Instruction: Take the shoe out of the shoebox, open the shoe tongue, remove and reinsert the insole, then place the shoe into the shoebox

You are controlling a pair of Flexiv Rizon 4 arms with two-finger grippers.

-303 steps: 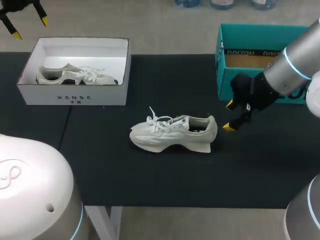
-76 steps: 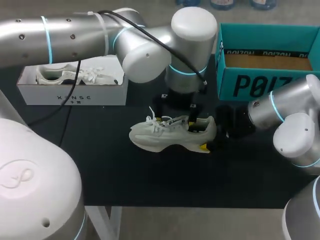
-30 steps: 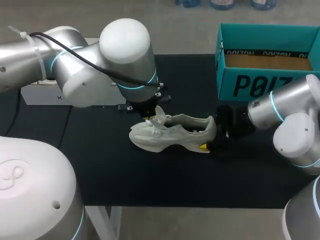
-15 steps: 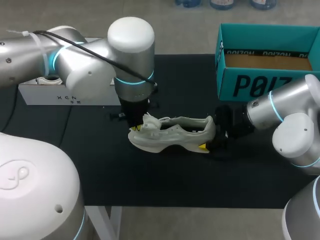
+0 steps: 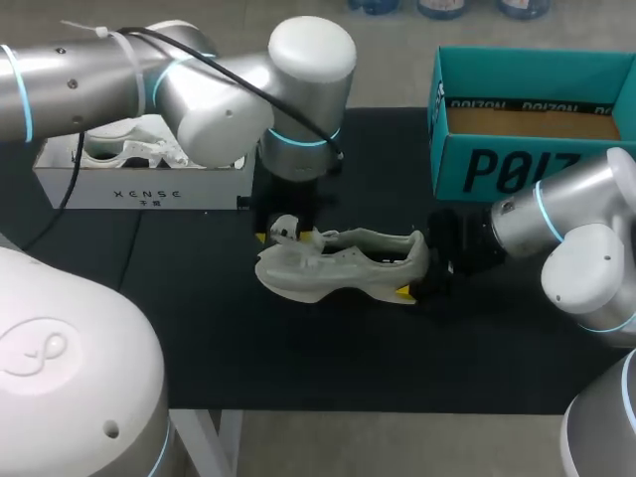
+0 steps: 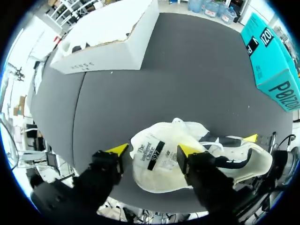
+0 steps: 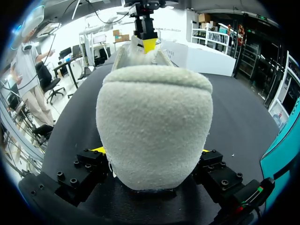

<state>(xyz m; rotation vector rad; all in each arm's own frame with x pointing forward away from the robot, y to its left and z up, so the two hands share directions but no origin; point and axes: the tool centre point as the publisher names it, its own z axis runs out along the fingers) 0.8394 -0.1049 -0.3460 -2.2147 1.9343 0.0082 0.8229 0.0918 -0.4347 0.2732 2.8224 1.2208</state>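
At the left of the worktop (image 5: pixel 298 358) stands a white box (image 5: pixel 144 194) with a second shoe (image 5: pixel 129 149) inside. Just beside it, the left fingers (image 6: pixel 187 151) are apart, and the tongue (image 6: pixel 154 157) of the pale shoe (image 5: pixel 343 266) lies between them, folded toward the toe with its label showing. This shoe rests on its sole in the middle of the worktop, outside both boxes. The right fingers (image 7: pixel 99 150) are clamped on its heel from two sides. The teal box (image 5: pixel 517 169) stands at the far right.
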